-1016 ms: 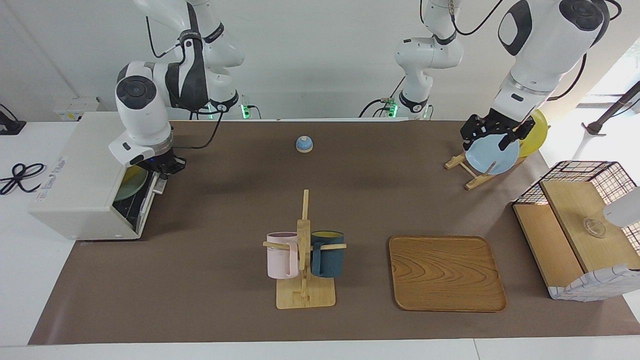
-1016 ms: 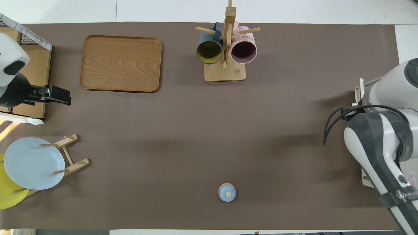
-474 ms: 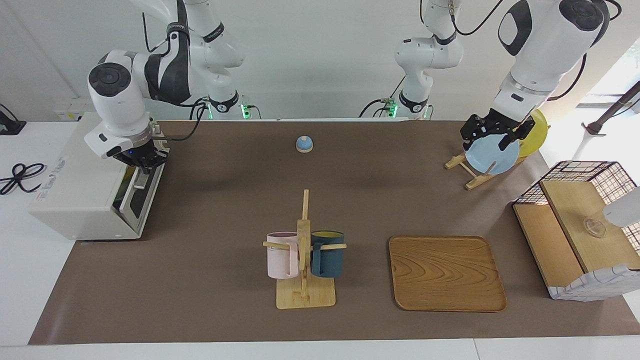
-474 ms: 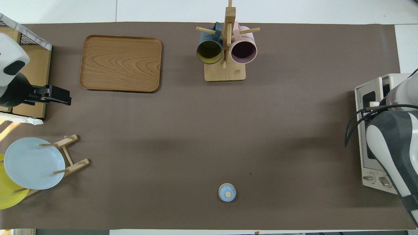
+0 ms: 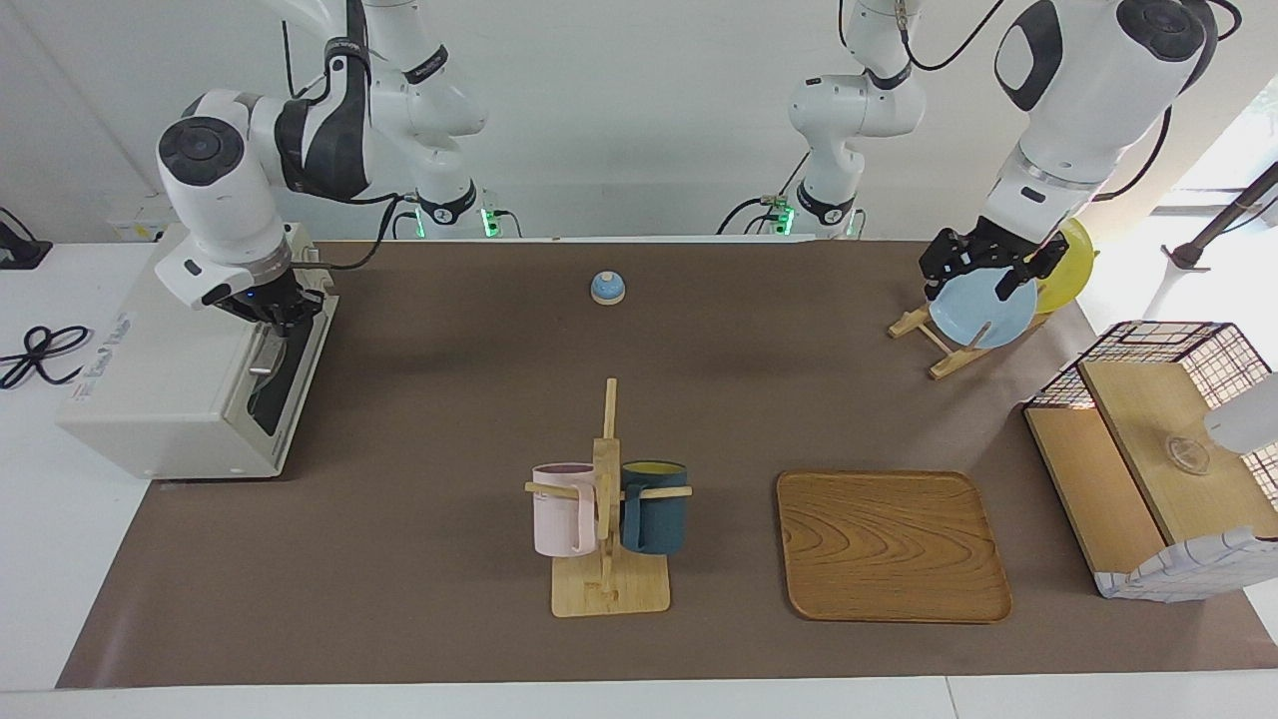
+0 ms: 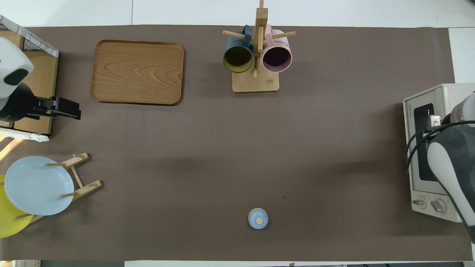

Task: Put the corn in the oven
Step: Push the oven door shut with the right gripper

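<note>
- The oven stands at the right arm's end of the table, its dark glass door swung up against its front, looking shut or very nearly so.
- The corn does not show in either view (whether it lies inside the oven cannot be told through the glass).
- The right gripper is at the top edge of the oven door, by the handle; how its fingers stand cannot be told, and in the overhead view the arm covers most of it.
- The left gripper hangs near the basket box, clear of the blue plate on the wooden plate rack, at the left arm's end of the table; its fingers stand apart with nothing between them.
- A yellow plate sits in the same rack, just beside the blue one.
- A small blue bell rests near the robots, around the middle of the table.
- Farther from the robots stands a wooden mug stand with a pink mug and a dark blue mug.
- A wooden tray lies beside the stand, toward the left arm's end.
- A wire-and-wood basket box stands past the tray at that end.
</note>
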